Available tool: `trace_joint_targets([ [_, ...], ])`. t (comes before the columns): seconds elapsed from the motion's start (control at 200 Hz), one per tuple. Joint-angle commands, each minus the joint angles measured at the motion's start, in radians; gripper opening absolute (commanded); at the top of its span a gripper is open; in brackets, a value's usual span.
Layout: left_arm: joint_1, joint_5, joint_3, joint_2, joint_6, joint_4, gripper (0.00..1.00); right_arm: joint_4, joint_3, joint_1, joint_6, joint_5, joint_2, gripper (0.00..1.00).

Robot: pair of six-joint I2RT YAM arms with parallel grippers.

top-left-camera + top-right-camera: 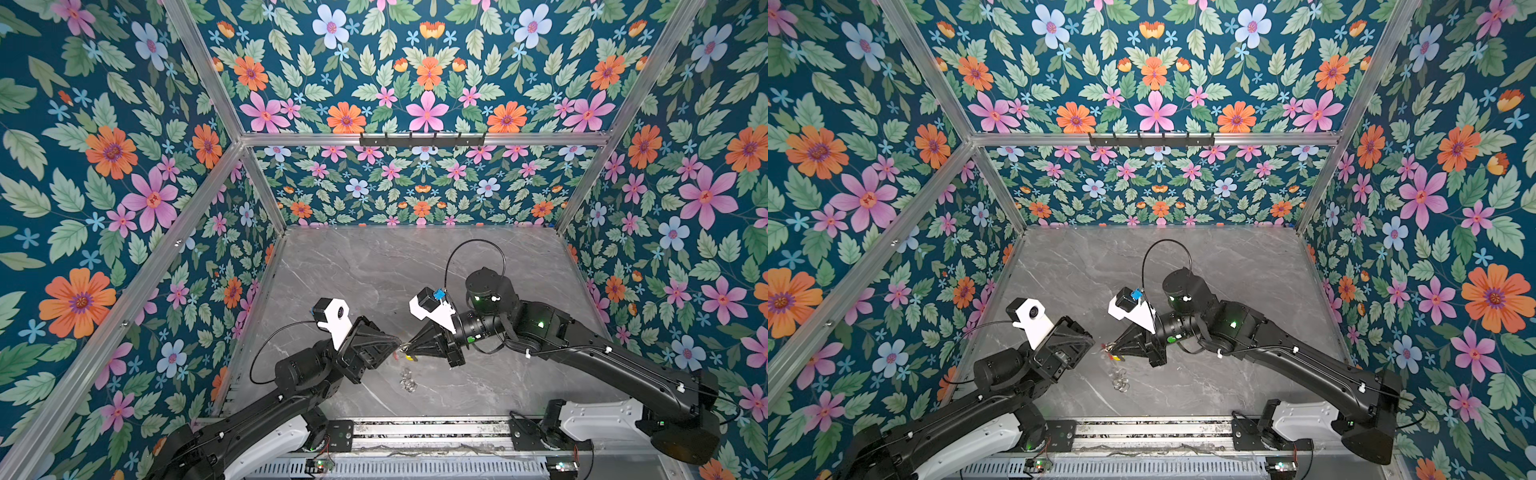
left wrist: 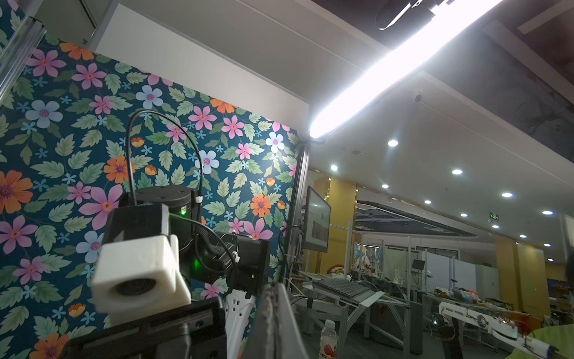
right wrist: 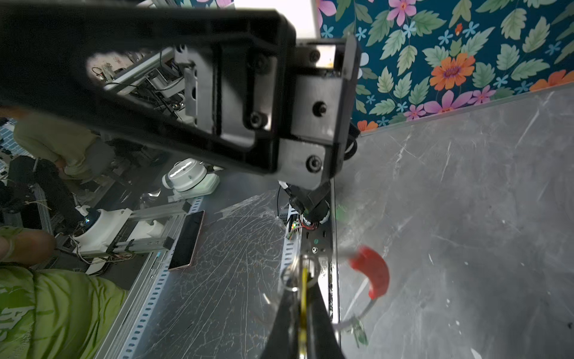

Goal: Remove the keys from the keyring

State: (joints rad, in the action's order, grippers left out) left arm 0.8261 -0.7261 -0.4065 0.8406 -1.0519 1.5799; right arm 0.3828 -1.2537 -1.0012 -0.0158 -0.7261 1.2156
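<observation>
In both top views the two black arms point toward each other above the grey marble worktop [image 1: 374, 270], toward its front edge and about midway along it. The left gripper's tips are higher than the right gripper's, with a clear gap between them. Flecks of red and yellow show between them, too small to make out. A small cluster of pale, glinting loops [image 1: 408, 380] hangs above the worktop, below the right gripper.

The left wrist view shows the left gripper's fingers [image 2: 273, 320] pressed together. I cannot tell whether they pinch anything.

In the right wrist view the right gripper [image 3: 306, 289] is clamped on the short brass-yellow key [image 3: 303, 276], a small silver loop [image 3: 290, 279] at its head. The large thin grey keyring with a red curved segment [image 3: 374, 273] hangs beside it above the worktop. The blurred dark key with a green tag [image 3: 360, 334] sits on its wire.
</observation>
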Motion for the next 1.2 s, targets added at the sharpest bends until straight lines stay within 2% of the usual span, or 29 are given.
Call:
trace_joint_targets([
  [0.0,-0.001,0.006,-0.008,-0.001,-0.005,0.045,0.00,0.006,0.002,-0.001,0.009,0.044,-0.017,0.00],
  [0.09,-0.001,0.008,-0.010,-0.008,-0.003,0.029,0.00,-0.004,0.016,-0.002,0.004,0.091,-0.042,0.00],
  [0.21,0.000,0.016,-0.028,-0.052,0.056,-0.124,0.00,-0.011,0.034,-0.002,-0.002,0.157,-0.081,0.00],
  [0.305,0.000,0.038,-0.049,-0.110,0.148,-0.327,0.28,0.002,0.036,-0.002,-0.005,0.210,-0.107,0.00],
  [0.385,-0.001,0.069,-0.082,-0.168,0.252,-0.561,0.41,0.014,0.034,-0.002,-0.005,0.245,-0.125,0.00],
  [0.495,0.000,0.136,-0.123,-0.223,0.381,-0.848,0.49,0.016,0.037,-0.002,-0.005,0.293,-0.153,0.00],
  [0.65,0.000,0.207,-0.146,-0.221,0.472,-1.069,0.51,0.000,0.053,-0.001,-0.016,0.346,-0.184,0.00],
  [0.82,-0.001,0.231,-0.130,-0.196,0.510,-1.122,0.52,-0.005,0.063,-0.002,-0.020,0.362,-0.196,0.00],
  [1.195,0.001,0.131,-0.100,-0.191,0.517,-1.078,0.58,-0.005,0.060,-0.002,-0.032,0.411,-0.205,0.00],
])
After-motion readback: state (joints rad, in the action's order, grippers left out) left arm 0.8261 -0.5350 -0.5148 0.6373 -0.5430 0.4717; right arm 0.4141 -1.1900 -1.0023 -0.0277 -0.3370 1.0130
